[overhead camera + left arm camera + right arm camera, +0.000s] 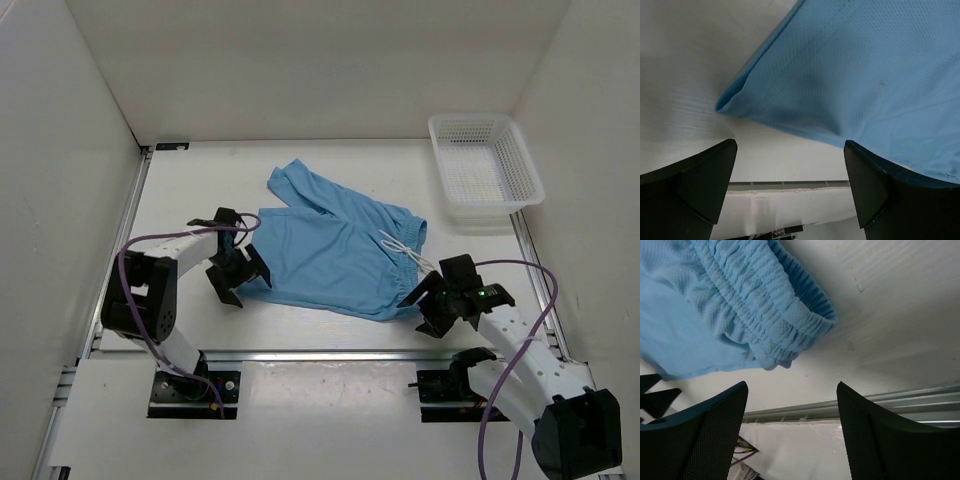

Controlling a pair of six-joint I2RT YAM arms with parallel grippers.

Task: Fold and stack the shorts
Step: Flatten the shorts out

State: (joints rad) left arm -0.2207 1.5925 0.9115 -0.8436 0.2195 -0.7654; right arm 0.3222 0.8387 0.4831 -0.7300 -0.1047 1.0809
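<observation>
The light blue shorts [335, 245] lie spread on the white table, folded over along the near edge, with one leg reaching toward the back left. Their thin white drawstring [405, 250] trails near the gathered waistband at the right. My left gripper [238, 270] stands open at the shorts' left hem corner with nothing between its fingers. The left wrist view shows that hem [865, 75] just beyond the open left gripper [790, 144]. My right gripper [432, 300] is open beside the waistband end. In the right wrist view the waistband [765, 315] lies ahead of the empty right gripper [791, 385].
A white mesh basket [485, 168] stands at the back right of the table. White walls close in the left, back and right sides. An aluminium rail [330, 353] runs along the near edge in front of the arm bases.
</observation>
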